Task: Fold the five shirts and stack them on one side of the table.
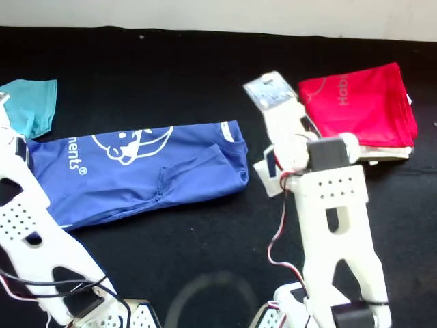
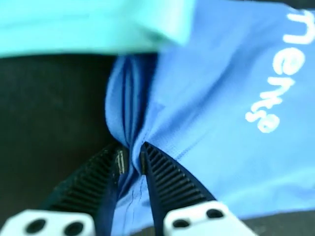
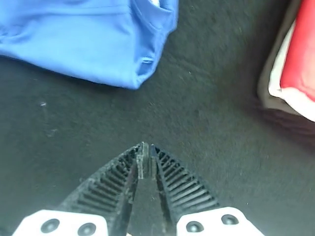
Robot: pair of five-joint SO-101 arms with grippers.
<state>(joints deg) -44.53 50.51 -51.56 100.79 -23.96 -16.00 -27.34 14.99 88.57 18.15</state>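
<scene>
Jaws of the left gripper (image 2: 131, 161) pinch a bunched edge of the blue shirt (image 1: 157, 174) lying mid-table, while those of the right gripper (image 3: 143, 162) sit pressed together and empty over the table (image 3: 221, 123), so a one-sided pull could drag the shirt askew or slip free.

Light: bright, even, from overhead.
Ground: black tabletop (image 1: 171, 68), matte, free of glare.
Background: wall strip (image 1: 205, 14), washed out nearly to white.
Highlights: right arm (image 1: 334, 205), white shell strongly lit.
Artefact: faint pale ring (image 1: 205, 294) low on the near cloth.
Shadows: deep creases in the blue shirt (image 2: 206, 98); soft dark edge beside the stack under the red shirt (image 3: 300, 54).
</scene>
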